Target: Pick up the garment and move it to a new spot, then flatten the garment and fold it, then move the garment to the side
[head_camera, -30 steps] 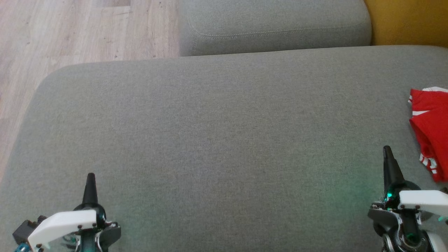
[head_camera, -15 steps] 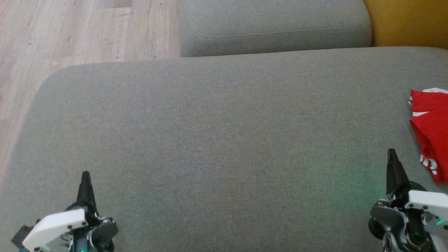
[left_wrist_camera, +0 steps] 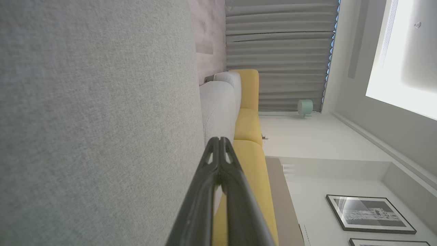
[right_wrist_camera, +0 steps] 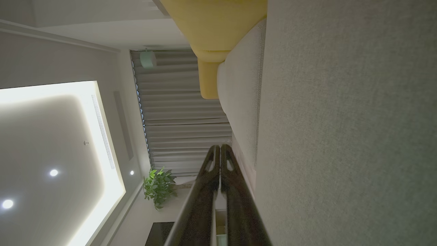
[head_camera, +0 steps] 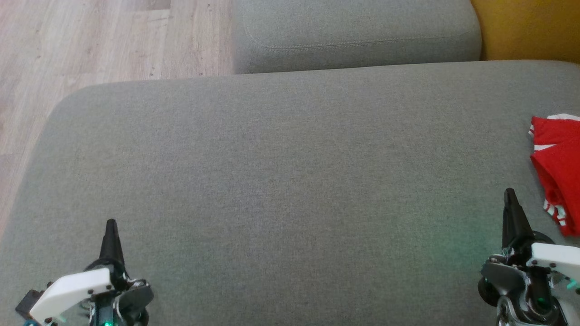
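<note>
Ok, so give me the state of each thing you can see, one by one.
garment: lying on the cushion at the head view's right edge, not gripped, partly out of frame; folded or not, can't tell.
left tool: shut, empty, over the cushion.
right tool: shut, empty, beside the garment, not touching it.

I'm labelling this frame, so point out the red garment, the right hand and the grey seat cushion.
red garment (head_camera: 559, 165): head view, middle of its visible red fabric.
right hand (head_camera: 509, 194): head view, at its closed fingertips.
grey seat cushion (head_camera: 281, 181): head view, bare centre.
</note>
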{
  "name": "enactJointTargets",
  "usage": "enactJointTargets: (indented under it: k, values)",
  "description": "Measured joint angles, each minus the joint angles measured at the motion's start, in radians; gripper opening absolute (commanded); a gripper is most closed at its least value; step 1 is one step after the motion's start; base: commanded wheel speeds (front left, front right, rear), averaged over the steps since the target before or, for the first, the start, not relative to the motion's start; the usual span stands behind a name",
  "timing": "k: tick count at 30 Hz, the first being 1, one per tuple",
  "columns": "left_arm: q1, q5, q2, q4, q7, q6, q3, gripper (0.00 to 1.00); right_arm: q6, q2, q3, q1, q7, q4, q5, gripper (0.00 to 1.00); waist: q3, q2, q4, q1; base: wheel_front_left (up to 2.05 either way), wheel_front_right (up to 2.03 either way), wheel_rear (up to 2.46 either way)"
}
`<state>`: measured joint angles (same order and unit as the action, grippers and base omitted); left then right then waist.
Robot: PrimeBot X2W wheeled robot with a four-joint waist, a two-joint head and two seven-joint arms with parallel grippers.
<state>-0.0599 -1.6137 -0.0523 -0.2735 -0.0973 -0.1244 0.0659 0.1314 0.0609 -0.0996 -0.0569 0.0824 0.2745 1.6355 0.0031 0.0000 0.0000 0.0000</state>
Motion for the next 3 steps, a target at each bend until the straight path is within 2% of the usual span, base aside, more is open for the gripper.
enactJointTargets:
  k: [3]
  values:
    - [0.0,0.0,0.0,0.0,-0.002,0.0,0.0,0.0,0.0,0.0,-0.001,0.0,0.0,0.0,0.0,0.0,0.0,0.0,0.0,0.0,0.0,0.0,0.0]
